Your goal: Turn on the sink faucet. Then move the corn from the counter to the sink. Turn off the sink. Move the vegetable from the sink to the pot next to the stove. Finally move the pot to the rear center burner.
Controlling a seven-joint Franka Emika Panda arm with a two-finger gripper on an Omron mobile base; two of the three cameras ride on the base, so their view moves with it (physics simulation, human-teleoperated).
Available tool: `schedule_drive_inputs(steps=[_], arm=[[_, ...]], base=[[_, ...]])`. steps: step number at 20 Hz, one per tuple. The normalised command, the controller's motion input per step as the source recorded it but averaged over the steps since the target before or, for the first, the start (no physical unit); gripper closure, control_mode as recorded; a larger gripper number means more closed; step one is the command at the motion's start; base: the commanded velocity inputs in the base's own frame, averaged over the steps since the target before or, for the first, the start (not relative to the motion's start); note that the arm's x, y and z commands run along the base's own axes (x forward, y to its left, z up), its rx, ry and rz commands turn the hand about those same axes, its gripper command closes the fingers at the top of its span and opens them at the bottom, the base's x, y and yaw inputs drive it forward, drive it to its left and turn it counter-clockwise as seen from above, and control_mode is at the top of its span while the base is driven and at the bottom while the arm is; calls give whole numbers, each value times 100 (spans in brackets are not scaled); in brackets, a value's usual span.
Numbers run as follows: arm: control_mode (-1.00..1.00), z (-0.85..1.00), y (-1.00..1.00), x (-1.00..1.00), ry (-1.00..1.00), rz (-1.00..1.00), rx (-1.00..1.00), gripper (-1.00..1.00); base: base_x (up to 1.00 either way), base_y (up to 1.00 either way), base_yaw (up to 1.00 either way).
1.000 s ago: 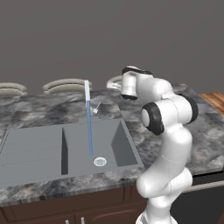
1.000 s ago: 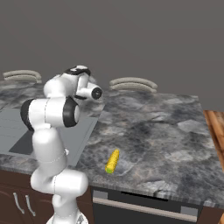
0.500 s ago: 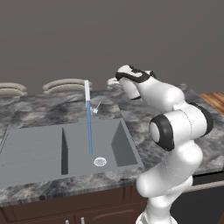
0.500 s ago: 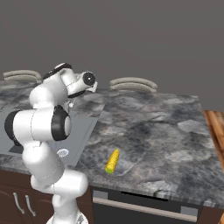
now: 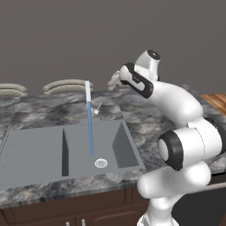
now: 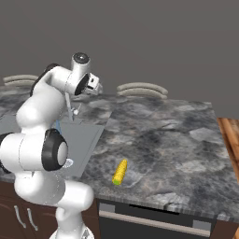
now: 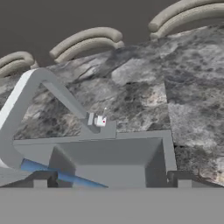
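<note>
Corn (image 6: pixel 120 172): small yellow cob with a green end, lying flat on the counter (image 6: pixel 158 140) near the front edge, well apart from the sink (image 5: pixel 53 150) and to the right of it in the right base view.
Corn handling (judged): light and stiff; the rounded body may roll under a sideways touch. Kernels give some texture, so slip looks modest.
Corn hold point (judged): across the thick middle of the cob, fingers on either side of its long axis, closing from above. The tapered yellow end offers a poorer hold.
Faucet (image 5: pixel 88 99): slim upright spout behind the right basin, with a thin lever (image 5: pixel 96 109) at its base. A blue stream (image 5: pixel 91 137) runs from it down into the basin near the round drain ring (image 5: pixel 101 163). Water is on.
Gripper (image 5: pixel 113 82): raised above the counter behind the sink, to the right of the spout and apart from it. Jaws stand spread wide and hold nothing.
Hand view: looks down on the spout (image 7: pixel 26 94), the lever base (image 7: pixel 99 120) and the basin.
Step in hand (judged): first step looks done; the cob is not yet taken up.
Next move (judged): the arm must swing right and come down over the cob.
</note>
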Motion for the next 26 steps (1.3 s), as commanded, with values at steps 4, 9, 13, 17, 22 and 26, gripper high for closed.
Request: schedule_drive_inputs(steps=[4,9,13,17,22,26], arm=[[-100,-11,-42,-71,23,0,-12,-100],[-100,-40,-50,-84,13,0,-7,-100],[-100,-54,-54,-91,3,0,-2,-100],[-100,-55,-59,-82,3,0,0,-100],[-100,-38,-53,-56,9,0,-3,-100],[-100,-32,-40,-32,14,0,-6,-100]], base=[[0,0,0],[0,0,0],[0,0,0],[0,0,0],[0,0,0],[0,0,0]])
